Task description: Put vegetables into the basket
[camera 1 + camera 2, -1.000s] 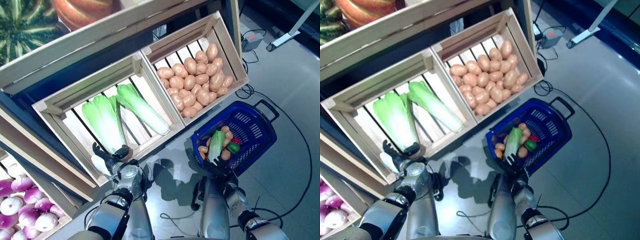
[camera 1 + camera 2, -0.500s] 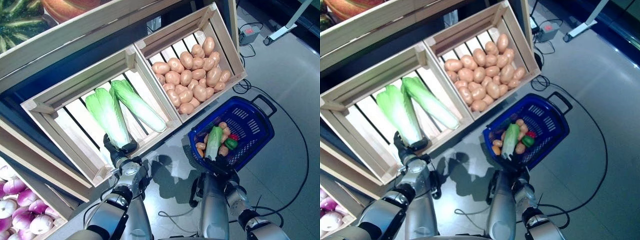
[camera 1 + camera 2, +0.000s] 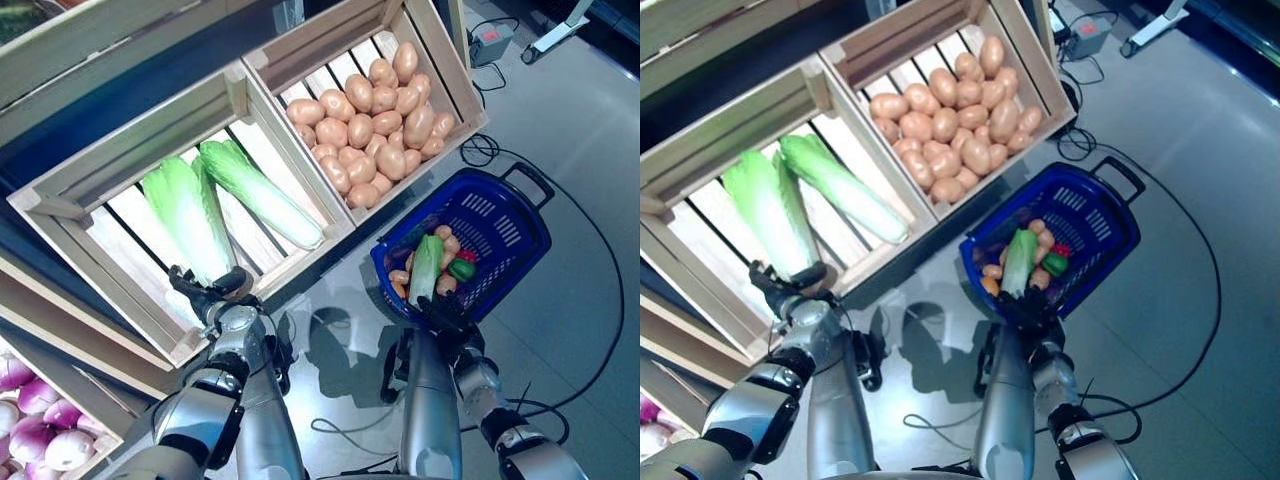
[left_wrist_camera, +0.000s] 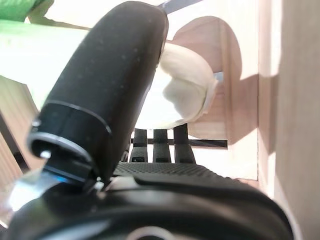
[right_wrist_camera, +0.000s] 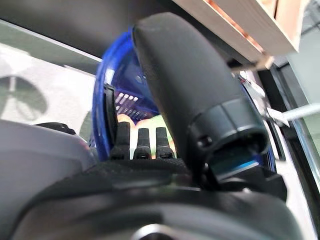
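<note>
— Reaching into the near corner of the wooden crate [image 3: 60, 215], the left hand [image 3: 212, 296] had its thumb and fingers open round the white stalk end of a Chinese cabbage [image 3: 186, 217]. You could see it best from the wrist: dark thumb over the pale base, fingers tucked beneath.

— And a second cabbage [image 3: 259, 192] lay just beside the first, both slanting across the slats?

— Correct, the two leafy tops touching at the far end. Next door, the other crate [image 3: 452, 70] was heaped with potatoes [image 3: 375, 130].

— What about the right side?

— The right hand [image 3: 441, 315] sat at the near rim of the blue basket [image 3: 520, 262], which stood on the grey floor [image 3: 590, 130] below the potato crate. Fingers stretched over that rim, thumb standing above it.

— Anything already in there?

— Plenty: a cabbage in the basket [image 3: 426, 268] lying lengthwise, a few potatoes around it, plus something green [image 3: 462, 269] and something red [image 3: 467, 255], too small to name.

— And bottom left?

— Purple onions [image 3: 30, 430] on a lower shelf.
</note>
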### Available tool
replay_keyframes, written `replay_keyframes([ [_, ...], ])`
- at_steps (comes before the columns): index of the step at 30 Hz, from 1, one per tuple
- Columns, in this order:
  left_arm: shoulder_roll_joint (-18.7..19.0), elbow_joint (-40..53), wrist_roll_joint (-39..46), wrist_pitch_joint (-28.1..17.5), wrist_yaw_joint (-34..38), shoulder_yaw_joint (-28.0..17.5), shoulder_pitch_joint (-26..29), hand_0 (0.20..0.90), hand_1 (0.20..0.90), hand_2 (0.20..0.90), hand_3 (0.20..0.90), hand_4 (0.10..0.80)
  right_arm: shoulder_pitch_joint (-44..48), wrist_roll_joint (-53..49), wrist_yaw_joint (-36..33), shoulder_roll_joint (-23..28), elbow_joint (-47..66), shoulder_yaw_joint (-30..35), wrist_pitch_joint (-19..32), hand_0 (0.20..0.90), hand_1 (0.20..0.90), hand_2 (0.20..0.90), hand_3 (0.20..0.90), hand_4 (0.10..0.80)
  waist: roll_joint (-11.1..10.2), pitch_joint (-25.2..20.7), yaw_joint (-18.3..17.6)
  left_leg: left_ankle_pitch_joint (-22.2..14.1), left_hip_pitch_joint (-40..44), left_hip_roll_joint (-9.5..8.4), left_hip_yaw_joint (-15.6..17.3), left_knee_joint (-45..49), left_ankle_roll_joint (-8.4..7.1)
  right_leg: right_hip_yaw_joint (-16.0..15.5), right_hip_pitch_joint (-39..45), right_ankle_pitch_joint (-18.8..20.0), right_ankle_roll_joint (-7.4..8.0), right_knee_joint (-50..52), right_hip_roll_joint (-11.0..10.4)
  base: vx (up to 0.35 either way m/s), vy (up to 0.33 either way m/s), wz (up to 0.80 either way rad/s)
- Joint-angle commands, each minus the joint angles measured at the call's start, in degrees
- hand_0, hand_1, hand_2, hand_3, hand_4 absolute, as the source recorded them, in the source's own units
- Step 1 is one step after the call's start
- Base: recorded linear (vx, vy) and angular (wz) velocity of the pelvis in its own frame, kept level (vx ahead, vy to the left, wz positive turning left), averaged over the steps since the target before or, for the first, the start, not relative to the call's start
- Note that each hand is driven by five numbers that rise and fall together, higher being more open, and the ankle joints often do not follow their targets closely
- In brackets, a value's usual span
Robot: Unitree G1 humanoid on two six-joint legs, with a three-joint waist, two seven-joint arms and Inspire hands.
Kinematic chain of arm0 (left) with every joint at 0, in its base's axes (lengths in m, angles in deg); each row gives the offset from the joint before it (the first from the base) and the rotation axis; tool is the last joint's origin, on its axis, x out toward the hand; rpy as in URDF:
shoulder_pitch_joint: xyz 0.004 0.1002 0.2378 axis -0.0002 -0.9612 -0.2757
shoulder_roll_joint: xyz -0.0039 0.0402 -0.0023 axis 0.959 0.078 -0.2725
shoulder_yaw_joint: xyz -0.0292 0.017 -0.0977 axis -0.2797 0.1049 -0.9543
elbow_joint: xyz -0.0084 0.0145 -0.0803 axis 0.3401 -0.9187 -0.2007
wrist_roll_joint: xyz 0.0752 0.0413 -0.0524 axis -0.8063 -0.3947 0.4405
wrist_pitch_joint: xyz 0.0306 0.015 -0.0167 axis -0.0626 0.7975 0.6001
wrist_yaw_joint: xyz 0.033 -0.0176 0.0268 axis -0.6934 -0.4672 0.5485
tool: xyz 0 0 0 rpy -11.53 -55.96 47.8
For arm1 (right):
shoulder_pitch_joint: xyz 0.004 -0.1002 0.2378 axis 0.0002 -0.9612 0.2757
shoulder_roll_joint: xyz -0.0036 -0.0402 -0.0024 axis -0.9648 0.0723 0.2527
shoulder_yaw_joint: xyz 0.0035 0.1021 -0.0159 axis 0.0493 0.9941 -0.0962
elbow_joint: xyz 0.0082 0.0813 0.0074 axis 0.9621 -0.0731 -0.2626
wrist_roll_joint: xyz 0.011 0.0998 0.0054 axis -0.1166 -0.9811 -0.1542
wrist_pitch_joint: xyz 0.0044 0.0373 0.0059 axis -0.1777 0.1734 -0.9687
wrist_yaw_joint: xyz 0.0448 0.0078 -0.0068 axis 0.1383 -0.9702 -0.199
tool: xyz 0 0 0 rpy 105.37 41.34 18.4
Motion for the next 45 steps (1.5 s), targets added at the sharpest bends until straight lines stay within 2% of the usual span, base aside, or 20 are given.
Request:
replay_keyframes([
  [1, 5.3, -3.6, 7.1, 3.7, -5.3, 0.7, 5.6, 0.900, 0.900, 0.900, 0.900, 0.800, -1.2, -3.4, -2.7, 2.1, 4.7, 3.2, 4.0, 0.900, 0.900, 0.900, 0.900, 0.800, -1.4, 0.1, -1.5, -10.5, 2.9, 1.49, -1.6, 5.2, -0.82, 1.6, -1.0, 4.7, 0.73, -3.5, -0.4, -0.035, -0.040, -0.16],
  [8, 9.1, -4.7, 7.5, 4.2, -7.1, -0.3, 8.3, 0.900, 0.900, 0.900, 0.900, 0.800, -2.4, -4.0, -3.1, 3.5, 5.3, 4.9, 4.0, 0.900, 0.900, 0.900, 0.900, 0.800, -1.6, 0.1, -2.6, -10.9, -0.2, 2.09, -2.0, 7.7, -0.70, 1.9, -3.9, 4.3, 1.01, -0.9, 0.1, -0.010, -0.020, 0.07],
  [13, 12.2, -5.8, 7.1, 6.5, -10.1, 0.9, 10.5, 0.900, 0.900, 0.900, 0.900, 0.800, -2.9, -3.7, -2.7, 4.8, 5.2, 5.7, 3.5, 0.900, 0.900, 0.900, 0.900, 0.800, -1.7, -0.5, -3.2, -10.8, -1.1, 2.80, -1.8, 8.4, -0.50, 2.0, -4.9, 4.1, 0.97, -0.1, 0.5, 0.002, 0.004, 0.18],
  [14, 12.7, -6.2, 7.2, 6.7, -10.8, 0.9, 10.7, 0.596, 0.596, 0.596, 0.596, 0.598, -3.1, -3.7, -2.4, 5.1, 5.1, 5.9, 3.5, 0.900, 0.900, 0.900, 0.900, 0.800, -1.6, -0.6, -3.3, -10.7, -1.2, 2.90, -1.8, 8.3, -0.41, 2.0, -4.9, 4.2, 0.98, -0.1, 0.4, 0.007, 0.009, -0.19],
  [15, 13.2, -6.5, 7.5, 6.9, -11.3, 1.0, 10.9, 0.540, 0.540, 0.540, 0.540, 0.560, -3.2, -3.8, -1.8, 5.3, 4.7, 6.2, 3.6, 0.900, 0.900, 0.900, 0.900, 0.800, -1.5, -0.7, -3.4, -10.7, -1.2, 2.98, -1.7, 8.4, -0.30, 2.0, -4.9, 4.2, 1.00, -0.1, 0.4, 0.005, 0.013, -0.40],
  [16, 13.5, -6.6, 7.4, 6.5, -11.9, 1.0, 10.8, 0.300, 0.300, 0.300, 0.300, 0.400, -3.5, -3.7, -1.4, 5.5, 4.7, 6.5, 3.7, 0.900, 0.900, 0.900, 0.900, 0.800, -1.3, -0.8, -3.5, -10.7, -1.2, 3.04, -1.5, 8.4, -0.19, 2.1, -4.9, 4.2, 1.02, -0.2, 0.4, 0.004, 0.012, -0.45],
  [25, 14.4, -6.6, 5.5, 5.6, -14.2, 0.8, 9.0, 0.300, 0.300, 0.300, 0.300, 0.400, -3.8, -3.9, -0.1, 5.4, 4.7, 6.8, 3.4, 0.900, 0.900, 0.900, 0.900, 0.800, -0.7, -2.1, -3.5, -9.9, 1.7, 3.56, -0.6, 5.9, 0.07, 2.0, -2.3, 4.6, 0.88, -2.6, -0.1, 0.015, 0.017, -0.09],
  [33, 15.0, -8.3, 3.6, 5.6, -16.8, 0.4, 6.6, 0.300, 0.300, 0.300, 0.300, 0.400, -3.2, -4.9, -0.5, 5.2, 3.4, 7.3, 3.6, 0.900, 0.900, 0.900, 0.900, 0.800, 0.1, -4.3, -3.1, -8.1, 10.8, 3.97, 1.5, -2.6, 0.14, 1.7, 5.9, 5.8, 0.55, -10.4, -0.9, 0.041, 0.024, 0.01],
  [37, 15.0, -8.5, 3.2, 4.6, -18.4, -0.1, 4.7, 0.300, 0.300, 0.300, 0.300, 0.400, -3.4, -5.5, -0.7, 4.9, 2.5, 7.8, 3.6, 0.900, 0.900, 0.900, 0.900, 0.800, 0.6, -5.4, -2.9, -6.4, 16.9, 4.06, 3.7, -8.6, 0.25, 0.6, 11.6, 6.9, 0.42, -15.5, -1.3, 0.028, 0.028, -0.06],
  [42, 13.0, -5.6, 1.8, 2.8, -19.7, 0.1, 1.6, 0.300, 0.300, 0.300, 0.300, 0.400, -4.5, -5.7, 0.1, 3.6, 3.4, 7.5, 4.8, 0.900, 0.900, 0.900, 0.900, 0.800, 1.3, -7.5, -2.1, -3.7, 25.0, 2.86, 6.2, -17.4, 0.54, -1.1, 19.4, 9.1, 0.34, -22.5, -1.4, -0.034, 0.011, -0.01],
  [43, 12.8, -5.2, 1.7, 2.5, -19.8, 0.1, 1.3, 0.300, 0.300, 0.300, 0.300, 0.400, -4.6, -5.6, 0.1, 3.4, 3.7, 7.4, 4.9, 0.900, 0.900, 0.900, 0.900, 0.800, 1.3, -7.8, -2.0, -1.7, 25.3, 2.70, 6.8, -19.2, 1.07, -1.5, 19.8, 10.8, -0.23, -24.2, -1.1, -0.082, -0.013, 0.00],
  [45, 11.0, -2.8, 0.6, 1.1, -19.8, 0.1, -0.8, 0.300, 0.300, 0.300, 0.300, 0.400, -5.5, -5.3, 0.1, 2.0, 4.9, 6.8, 5.5, 0.900, 0.900, 0.900, 0.900, 0.800, 1.4, -9.1, -1.3, -0.3, 28.8, 1.86, 7.5, -23.2, 1.19, -2.4, 23.7, 11.9, -0.16, -27.9, -0.9, -0.039, -0.013, 0.01],
])
